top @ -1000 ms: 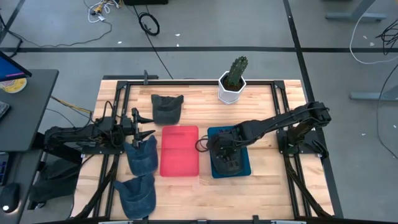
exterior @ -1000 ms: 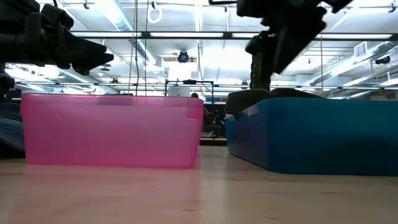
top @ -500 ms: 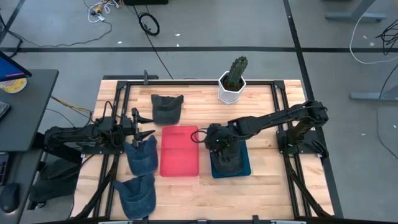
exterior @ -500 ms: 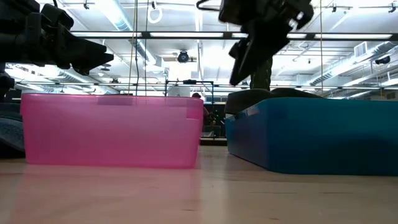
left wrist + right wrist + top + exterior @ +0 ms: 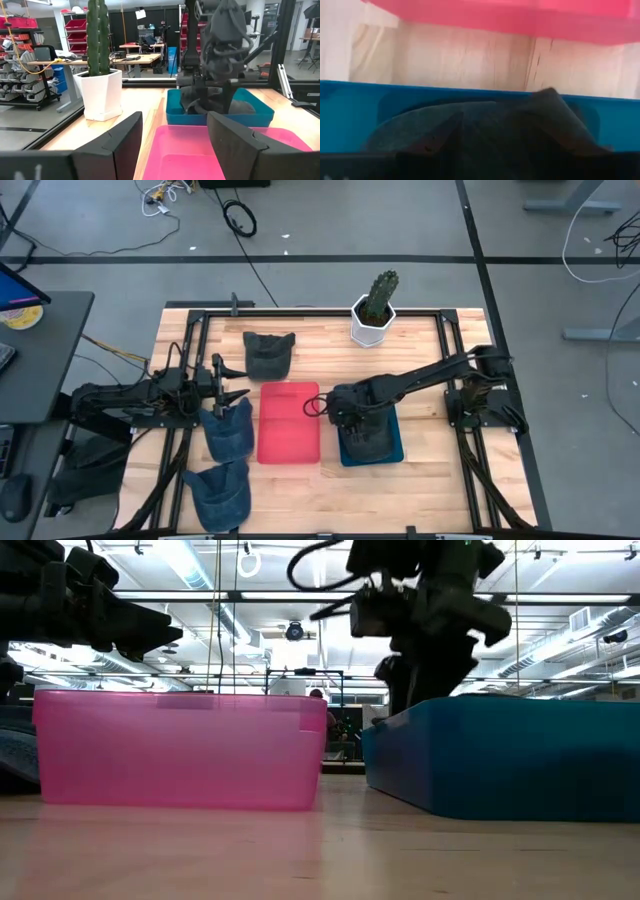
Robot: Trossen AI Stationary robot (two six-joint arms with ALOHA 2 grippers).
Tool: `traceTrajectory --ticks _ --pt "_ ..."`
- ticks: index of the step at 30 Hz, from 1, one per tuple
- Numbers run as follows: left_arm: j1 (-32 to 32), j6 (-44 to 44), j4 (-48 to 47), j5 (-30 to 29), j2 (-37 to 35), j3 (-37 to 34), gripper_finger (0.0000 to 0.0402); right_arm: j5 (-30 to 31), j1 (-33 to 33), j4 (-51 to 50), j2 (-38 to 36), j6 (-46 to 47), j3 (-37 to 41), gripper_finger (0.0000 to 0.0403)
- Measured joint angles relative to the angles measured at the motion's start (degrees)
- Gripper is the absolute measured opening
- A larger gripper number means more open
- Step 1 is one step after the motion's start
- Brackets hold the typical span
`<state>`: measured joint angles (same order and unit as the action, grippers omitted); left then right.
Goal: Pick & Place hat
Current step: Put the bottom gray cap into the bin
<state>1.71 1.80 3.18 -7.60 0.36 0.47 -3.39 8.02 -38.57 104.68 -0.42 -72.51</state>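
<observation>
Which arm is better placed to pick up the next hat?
Left. Its tool hovers right beside a hat lying on the table, with two more hats on that side. The right tool is over the blue bin, which already holds a hat.

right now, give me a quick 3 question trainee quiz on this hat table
1. True or false: the pink bin holds a hat.
2. Which gripper is over the blue bin? A) left B) right
3. How many hats lie on the bare wood outside the bins?

Key:
1. False; it looks empty.
2. B; the right gripper is over the dark hat in that bin, while the left gripper sits by the pink bin's far left corner.
3. Three.
</observation>
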Motion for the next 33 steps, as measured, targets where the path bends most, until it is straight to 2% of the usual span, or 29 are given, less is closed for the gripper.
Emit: traceTrajectory --ticks 10,30,33 --pt "-0.01 0.02 -0.02 0.0 0.0 0.0 0.0227 -0.32 -0.11 2.47 2.59 -0.25 0.07 0.0204" --pt "0.0 0.0 -0.02 0.0 -0.02 -0.02 0.0227 -0.68 -0.12 1.47 -5.52 1.87 0.04 0.0204" --pt "-0.01 0.02 -0.02 -0.01 -0.01 -0.01 0.0227 -0.19 -0.06 2.41 -5.66 5.22 0.04 0.0204"
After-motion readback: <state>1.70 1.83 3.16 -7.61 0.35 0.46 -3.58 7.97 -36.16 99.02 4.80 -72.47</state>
